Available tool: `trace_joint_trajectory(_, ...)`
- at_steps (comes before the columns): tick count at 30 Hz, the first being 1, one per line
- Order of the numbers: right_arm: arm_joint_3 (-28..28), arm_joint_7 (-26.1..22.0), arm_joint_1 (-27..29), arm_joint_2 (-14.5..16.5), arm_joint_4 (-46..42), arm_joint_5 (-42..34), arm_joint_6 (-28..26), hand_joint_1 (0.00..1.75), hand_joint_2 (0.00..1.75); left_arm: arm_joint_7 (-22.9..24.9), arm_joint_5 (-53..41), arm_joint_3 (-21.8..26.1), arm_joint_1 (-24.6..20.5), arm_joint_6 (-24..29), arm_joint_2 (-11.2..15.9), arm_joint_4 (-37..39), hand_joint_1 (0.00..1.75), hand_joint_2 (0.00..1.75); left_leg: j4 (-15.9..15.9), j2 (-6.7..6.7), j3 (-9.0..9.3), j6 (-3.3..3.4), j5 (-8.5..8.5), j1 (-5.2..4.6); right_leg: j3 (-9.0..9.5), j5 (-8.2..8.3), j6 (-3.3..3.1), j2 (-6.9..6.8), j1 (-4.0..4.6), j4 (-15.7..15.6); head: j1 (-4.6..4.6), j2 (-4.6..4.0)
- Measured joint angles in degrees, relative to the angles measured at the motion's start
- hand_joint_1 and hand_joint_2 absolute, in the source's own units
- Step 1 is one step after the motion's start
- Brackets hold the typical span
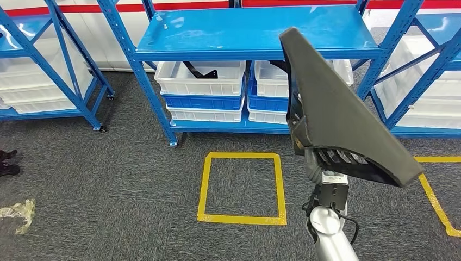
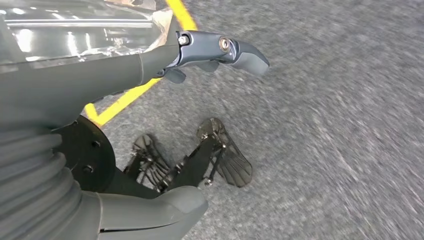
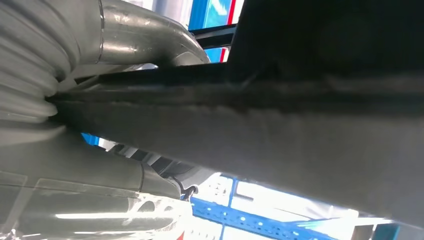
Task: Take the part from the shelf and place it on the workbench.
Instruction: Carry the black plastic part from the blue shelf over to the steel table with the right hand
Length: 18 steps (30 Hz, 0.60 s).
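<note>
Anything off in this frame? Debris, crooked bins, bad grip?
One oddity: a crumpled clear plastic scrap lies loose on the carpet at far left. Otherwise the right hand holds the dark part raised, and the bins sit squarely on the shelf.

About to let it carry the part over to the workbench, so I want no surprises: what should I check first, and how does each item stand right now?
1. Part off the shelf: ok, the dark part is raised in front of the blue shelf.
2. Right hand grips the part: ok.
3. Grip firmness: cannot tell.
4. Left hand free: ok, it holds nothing.
5. Workbench location: cannot tell.
6. Floor ahead: ok, bare carpet around the yellow tape square.
</note>
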Motion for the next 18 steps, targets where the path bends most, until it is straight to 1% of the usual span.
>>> trace_joint_trajectory(1,0.0,0.0,0.1,0.0,0.0,0.0,0.0,1.73,1.75,0.1,0.0,-0.1,0.0,0.0,0.0,0.0,0.0,1.75,4.4,0.86,-1.69,0.33,-2.77,-0.24,-0.17,0.17,-0.29,-0.46,0.33,0.0,-0.09,0.0)
trace_joint_trajectory(2,0.0,0.0,0.2,0.0,-0.1,0.0,0.0,1.73,1.75,0.1,0.0,-0.2,0.0,0.0,-0.1,0.0,0.0,1.75,9.1,1.27,-3.38,0.65,-5.31,-0.45,-0.36,0.29,-0.47,-1.05,0.7,0.0,-0.09,-0.01)
trace_joint_trajectory(3,0.0,0.0,0.3,0.0,-0.1,0.0,0.0,1.73,1.75,0.1,-0.1,-0.3,0.0,0.0,-0.1,0.0,0.0,1.75,12.8,1.42,-4.47,1.03,-7.04,-0.67,-0.5,0.33,-0.56,-1.67,1.07,0.0,-0.09,-0.01)
trace_joint_trajectory(4,0.0,0.0,0.4,0.0,-0.1,0.0,0.0,1.73,1.75,0.1,-0.1,-0.3,0.0,0.0,-0.1,0.0,0.0,1.75,14.5,1.46,-4.54,1.54,-7.84,-0.95,-0.57,0.33,-0.57,-2.3,1.43,0.0,-0.09,-0.01)
trace_joint_trajectory(5,0.0,0.0,0.4,0.0,-0.1,0.0,0.0,1.73,1.75,0.1,-0.1,-0.4,0.0,-0.1,-0.1,0.0,0.0,1.75,13.8,1.51,-3.4,2.22,-7.69,-1.31,-0.59,0.31,-0.59,-2.9,1.78,0.0,-0.09,-0.01)
trace_joint_trajectory(6,0.0,0.0,0.4,0.0,-0.1,0.1,-0.1,1.73,1.75,0.1,-0.1,-0.4,0.0,-0.2,-0.2,0.0,0.0,1.75,11.0,1.73,-1.2,3.05,-6.82,-1.76,-0.56,0.28,-0.62,-3.44,2.07,0.0,-0.09,-0.01)
trace_joint_trajectory(7,0.0,0.0,0.4,0.0,-0.3,0.1,-0.1,1.73,1.75,0.1,-0.1,-0.4,0.0,-0.3,-0.1,0.0,0.0,1.75,7.0,2.54,1.5,4.04,-5.98,-2.39,-0.51,0.24,-0.68,-3.92,2.26,0.0,-0.09,-0.01)
trace_joint_trajectory(8,0.0,0.0,0.3,0.1,-0.4,0.1,-0.1,1.73,1.75,0.2,-0.1,-0.4,0.0,-0.7,-0.1,0.0,0.0,1.75,3.6,3.61,3.87,4.85,-5.34,-2.96,-0.49,0.17,-0.68,-4.39,2.64,0.0,-0.05,-0.01)
trace_joint_trajectory(9,-0.1,0.0,0.3,0.1,-0.5,0.2,-0.1,1.73,1.75,0.2,-0.2,-0.5,-0.1,-1.1,-0.1,0.0,0.0,1.75,1.2,4.42,5.47,5.37,-5.0,-3.51,-0.47,0.11,-0.66,-4.82,2.78,-0.1,-0.04,-0.01)
trace_joint_trajectory(10,-0.1,0.0,0.3,0.1,-0.6,0.3,-0.1,1.73,1.75,0.3,-0.2,-0.5,-0.1,-1.8,-0.1,0.0,0.0,1.75,0.1,4.96,6.2,5.63,-4.98,-3.98,-0.42,0.08,-0.59,-5.27,2.87,-0.2,0.0,-0.01)
trace_joint_trajectory(11,0.0,0.0,0.3,0.2,-0.7,0.4,-0.1,1.73,1.75,0.6,-0.2,-0.6,0.0,-2.6,0.0,0.0,0.0,1.75,-0.1,4.77,6.32,5.64,-4.89,-4.24,-0.34,0.08,-0.46,-5.78,2.97,-0.3,-0.02,-0.01)
trace_joint_trajectory(12,0.0,0.0,0.3,0.3,-0.8,0.5,-0.1,1.73,1.75,0.9,-0.1,-0.6,0.0,-3.6,0.0,0.0,0.0,1.75,-0.6,4.17,6.4,5.65,-4.65,-4.36,-0.18,0.06,-0.3,-6.16,2.89,-0.5,-0.05,0.0)
trace_joint_trajectory(13,0.0,0.0,0.3,0.4,-0.9,0.7,-0.1,1.73,1.75,1.3,0.0,-0.7,0.1,-4.8,0.0,0.0,0.0,1.75,-1.1,3.67,6.64,5.71,-4.35,-4.29,-0.18,-0.14,-0.13,-5.87,2.87,-0.4,-0.03,0.0)
trace_joint_trajectory(14,0.0,0.0,0.3,0.4,-0.9,0.8,0.0,1.73,1.75,1.7,0.1,-0.7,0.2,-6.0,0.1,0.0,0.0,1.75,-1.7,3.16,6.92,5.84,-4.01,-4.11,-0.51,-0.68,-0.06,-4.95,2.88,0.3,-0.04,0.0)
trace_joint_trajectory(15,0.0,0.0,0.2,0.4,-1.0,0.9,0.1,1.73,1.75,2.0,0.2,-0.8,0.2,-7.2,0.2,0.0,0.0,1.75,-2.3,2.63,7.17,5.95,-3.7,-3.87,-1.34,-1.68,-0.09,-3.65,2.87,2.2,0.01,0.0)
trace_joint_trajectory(16,0.0,0.1,0.2,0.4,-1.0,1.0,0.2,1.73,1.75,2.2,0.4,-1.0,0.2,-8.3,0.2,0.0,0.0,1.75,-2.5,2.04,7.26,6.03,-3.53,-3.73,-2.78,-3.07,-0.23,-2.26,2.78,5.2,0.04,-0.01)
trace_joint_trajectory(17,0.0,0.1,0.3,0.4,-1.0,1.0,0.3,1.73,1.75,2.5,0.5,-1.1,0.3,-9.1,0.2,0.0,0.0,1.75,-2.6,1.38,7.24,6.14,-3.46,-3.68,-4.54,-4.56,-0.37,-1.43,2.79,8.9,0.04,-0.01)
trace_joint_trajectory(18,0.0,0.2,0.3,0.4,-1.0,1.0,0.5,1.73,1.75,2.6,0.7,-1.2,0.4,-9.7,0.2,0.0,0.0,1.75,-2.5,0.65,7.22,6.16,-3.44,-3.67,-6.22,-5.66,-0.31,-1.06,2.79,12.3,0.06,-0.01)
